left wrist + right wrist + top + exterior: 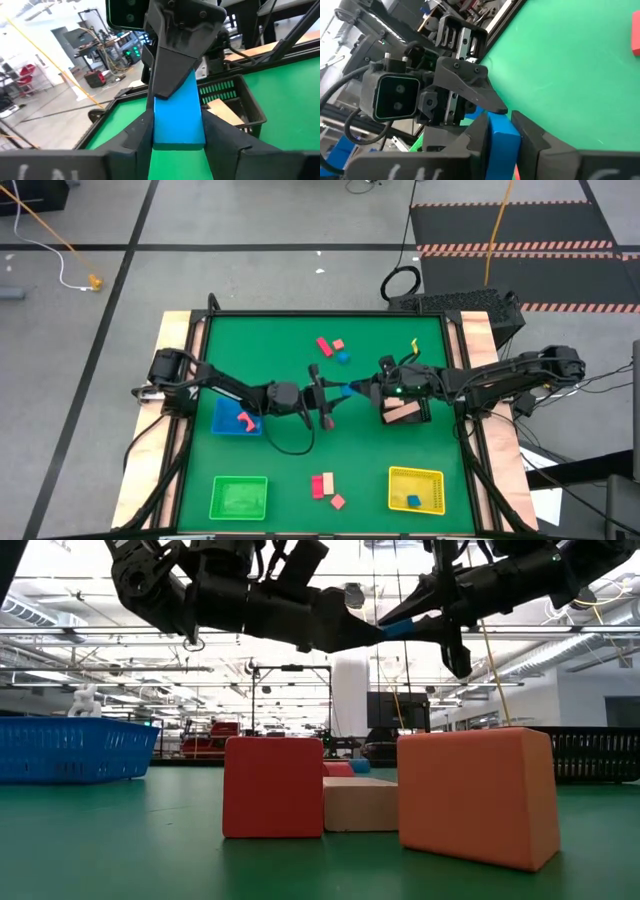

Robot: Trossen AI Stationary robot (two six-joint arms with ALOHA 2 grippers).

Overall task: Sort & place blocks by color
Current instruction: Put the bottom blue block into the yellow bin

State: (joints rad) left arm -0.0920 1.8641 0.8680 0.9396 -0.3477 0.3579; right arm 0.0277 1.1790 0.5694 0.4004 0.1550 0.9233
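Observation:
A blue bar block (347, 390) hangs in the air over the middle of the green table, between my two grippers. My left gripper (333, 393) reaches in from the left and my right gripper (360, 389) from the right, the right shut on it and the left opening. The block also shows in the left wrist view (178, 120), the right wrist view (502, 137) and the low view (400, 628). Red (324, 345), salmon (338, 344) and blue (343, 357) blocks lie on the table at the far middle. Red (317, 486), tan (327, 482) and salmon (338, 502) blocks lie at the near middle. My left gripper has the blue block's two long sides (159, 131) between its fingers, at the end toward the table's left. The fingers come level from the left, along the block. The block is lifted clear of the table. My right gripper pinches the block's other end (496, 131) between its two fingers, coming about level from the table's right. In the left wrist view one of its fingers (175, 65) lies over the block's broad face, crosswise to my left fingers. The block is clear of the table.
A blue tray (225, 425) at the left holds a pink block (244, 420). A black basket (425, 418) right of the grippers holds tan blocks (400, 413). A green tray (238, 497) and a yellow tray (428, 476) holding a blue block (413, 501) stand near the front edge.

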